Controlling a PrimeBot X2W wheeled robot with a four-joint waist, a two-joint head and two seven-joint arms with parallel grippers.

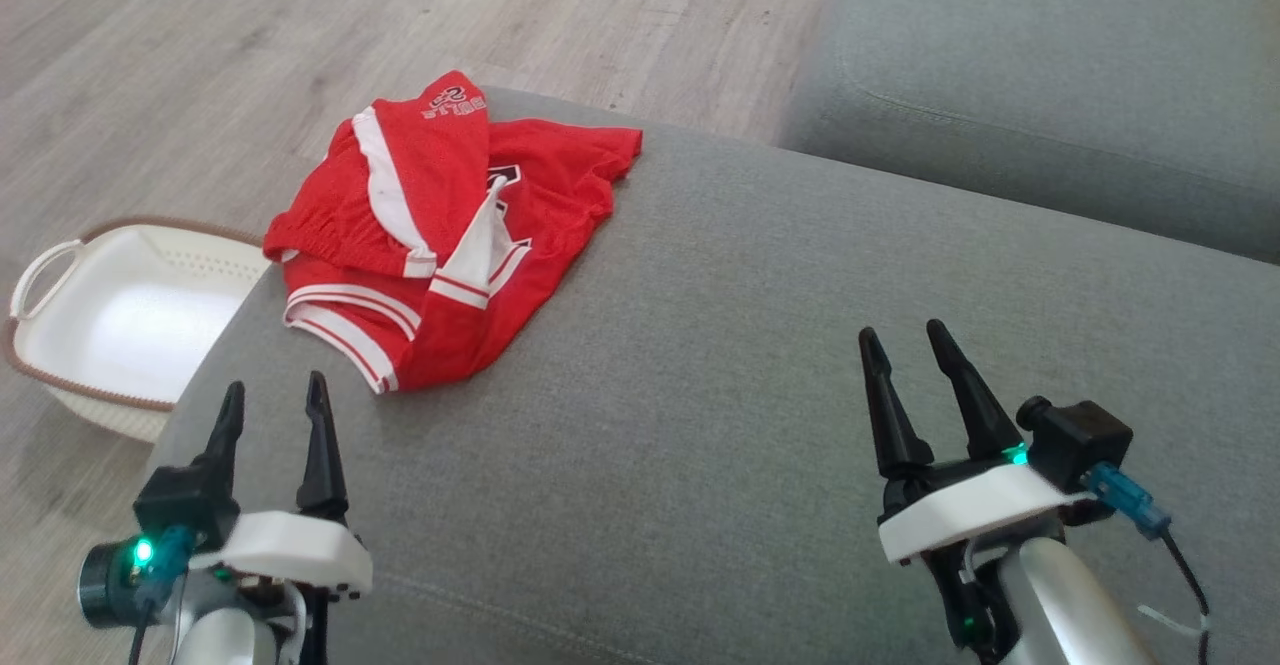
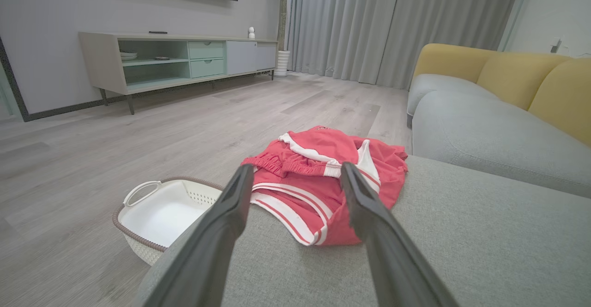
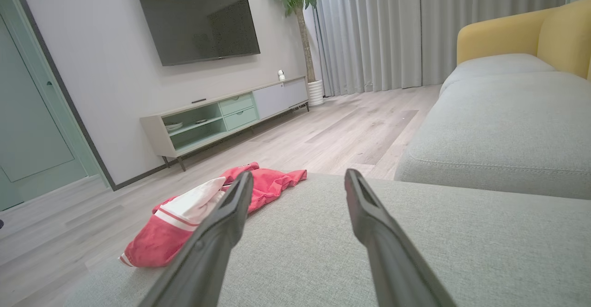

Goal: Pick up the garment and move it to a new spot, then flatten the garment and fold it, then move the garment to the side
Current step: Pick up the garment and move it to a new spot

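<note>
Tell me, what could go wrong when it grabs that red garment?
The garment lies bunched at the edge of the sofa, near the basket on the floor: a nudge might push it off. It is crumpled in layers, so the jaws may catch just one layer and drag it lopsided.

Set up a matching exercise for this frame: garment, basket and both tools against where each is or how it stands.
1. garment
2. basket
3. left tool
4. right tool

a. open, above bare cushion
b. on the floor
c. crumpled near the cushion's edge
d. open, aimed at the garment

Pairs: 1-c, 2-b, 3-d, 4-a
</note>
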